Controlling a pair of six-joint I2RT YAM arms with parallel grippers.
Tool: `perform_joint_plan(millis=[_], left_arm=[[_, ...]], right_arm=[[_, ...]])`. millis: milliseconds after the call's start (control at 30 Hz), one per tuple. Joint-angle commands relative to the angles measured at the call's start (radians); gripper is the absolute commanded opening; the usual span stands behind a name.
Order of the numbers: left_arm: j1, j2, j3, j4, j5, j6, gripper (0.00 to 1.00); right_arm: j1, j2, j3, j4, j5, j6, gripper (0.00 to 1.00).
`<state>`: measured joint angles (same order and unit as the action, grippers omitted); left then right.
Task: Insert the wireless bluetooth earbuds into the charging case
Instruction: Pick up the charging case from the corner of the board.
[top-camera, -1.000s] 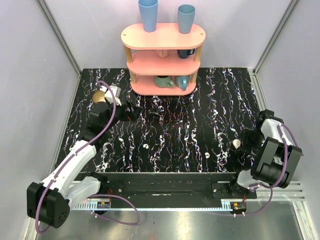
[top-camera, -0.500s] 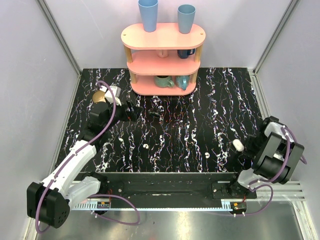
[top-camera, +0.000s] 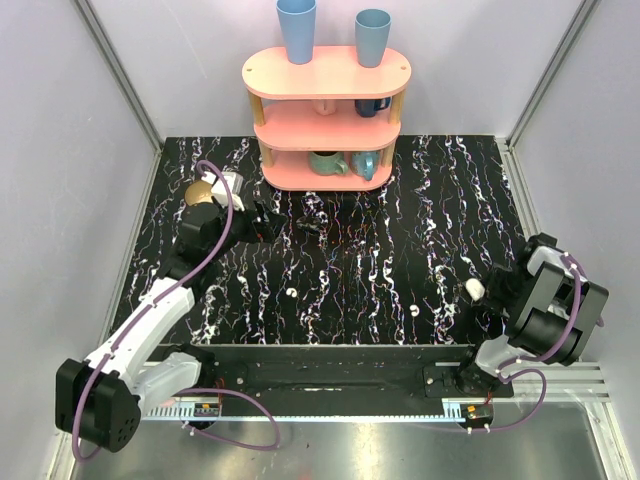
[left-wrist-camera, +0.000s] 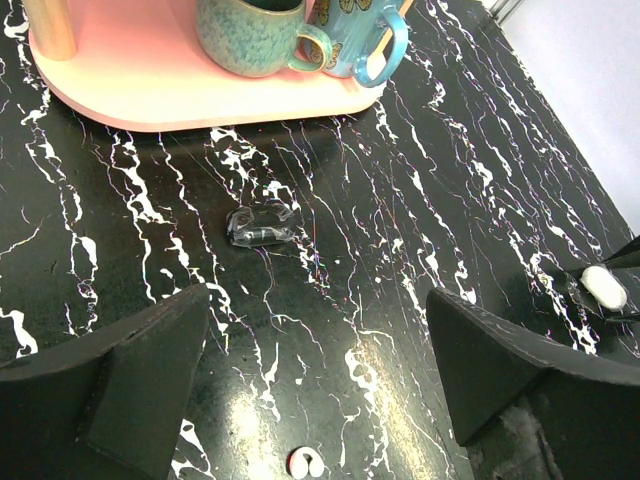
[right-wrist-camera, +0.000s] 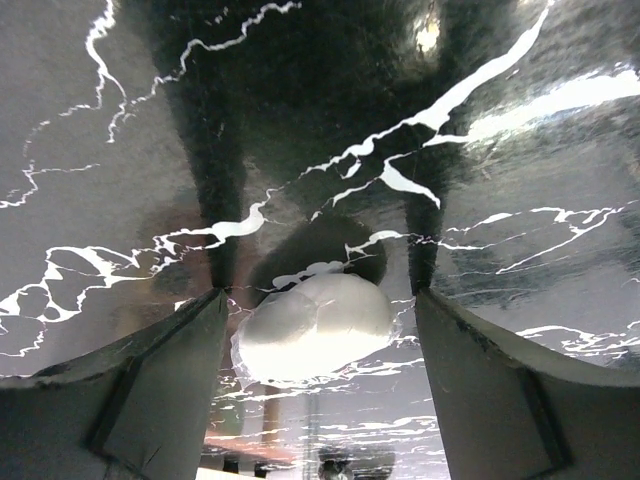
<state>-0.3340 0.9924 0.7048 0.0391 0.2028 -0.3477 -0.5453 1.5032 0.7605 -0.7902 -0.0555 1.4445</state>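
Brought the right fingers (right-wrist-camera: 150, 385) down astride the charging case (right-wrist-camera: 318, 326) at the right of the desk (top-camera: 350, 260) within the last second; parted either side, not yet gripping. Holding the left fingers (left-wrist-camera: 110, 370) wide, empty, near one earbud (left-wrist-camera: 305, 461). Next, presumably, a pinch.

The pink shelf (top-camera: 326, 120) is blocking the table (top-camera: 450, 190) at 12 o'clock, a clear packet (left-wrist-camera: 262, 226) lying just before it. The left arm (top-camera: 150, 320) and right arm (top-camera: 545, 310) are crowding 9 and 4 o'clock, leaving the middle passable around two earbuds (top-camera: 291, 293).
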Motion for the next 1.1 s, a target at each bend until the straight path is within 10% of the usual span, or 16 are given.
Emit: perform_joint_plan(millis=[0,600,900,1067], left_arm=[[0.004,0.005,0.025,0.036,0.021,-0.01,0.94],[0.004,-0.001,0.022,0.027,0.026,-0.011,0.94],[0.004,0.006,0.036,0.033,0.04,-0.043,0.95],[0.004,0.009,0.038,0.044,0.058,-0.053,0.95]], right_arm=[[-0.001,0.02,-0.041,0.039,-0.007,0.024,0.82],[-0.001,0.015,-0.021,0.11,0.051,-0.133,0.28],[0.002,-0.211,-0.064,0.318,-0.167,-0.349,0.0],[0.06,-0.345,0.014,0.347,-0.239,-0.423,0.0]])
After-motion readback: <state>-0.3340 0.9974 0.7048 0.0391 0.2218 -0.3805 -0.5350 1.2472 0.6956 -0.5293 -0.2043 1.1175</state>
